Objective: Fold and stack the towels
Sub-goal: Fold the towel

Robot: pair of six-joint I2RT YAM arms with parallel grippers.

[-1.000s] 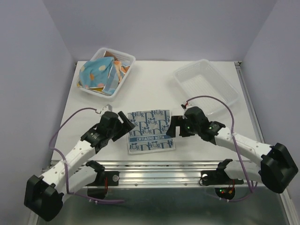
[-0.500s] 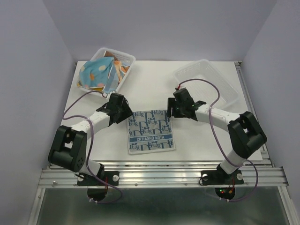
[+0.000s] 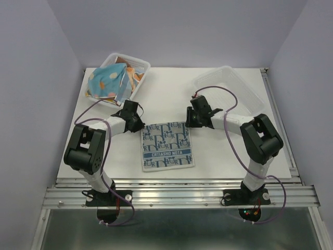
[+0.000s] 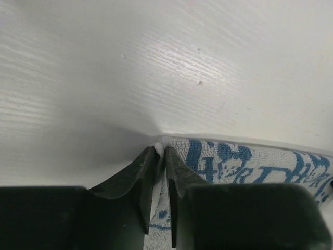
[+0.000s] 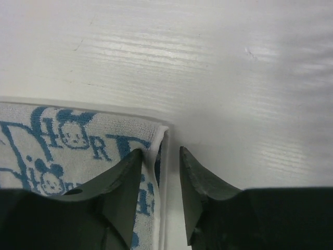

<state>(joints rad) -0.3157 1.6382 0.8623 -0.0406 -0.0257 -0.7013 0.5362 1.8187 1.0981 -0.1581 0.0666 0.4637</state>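
From above, the white towel with blue print [image 3: 167, 146] lay flat on the surface [image 3: 218, 151], near the front and midway between the two arms. The left tool [image 3: 140, 125] sat at its far-left corner and the right tool [image 3: 188, 123] at its far-right corner. That matched placement suits lifting the far edge together and bringing it over towards the near edge for a first fold. The other towels [image 3: 109, 80] were bundled in the far-left basket [image 3: 139, 66], waiting their turn. A clear basket [image 3: 229, 91] stood at the far right.

In the left wrist view, the left tool [image 4: 160, 152] was pressed almost together. The towel's corner [image 4: 218, 156] was pinched in the thin slit between its dark fingers [image 4: 145, 172], low against the surface.

In the right wrist view, the right tool [image 5: 160, 152] stood partly spread and straddled the hemmed corner of the towel [image 5: 62, 140]. One finger [image 5: 127, 177] rested over the cloth and the other on bare surface to the right. A gap showed beside the hem, so I judged this side not yet gripped, and a lift now would likely raise the towel unevenly.
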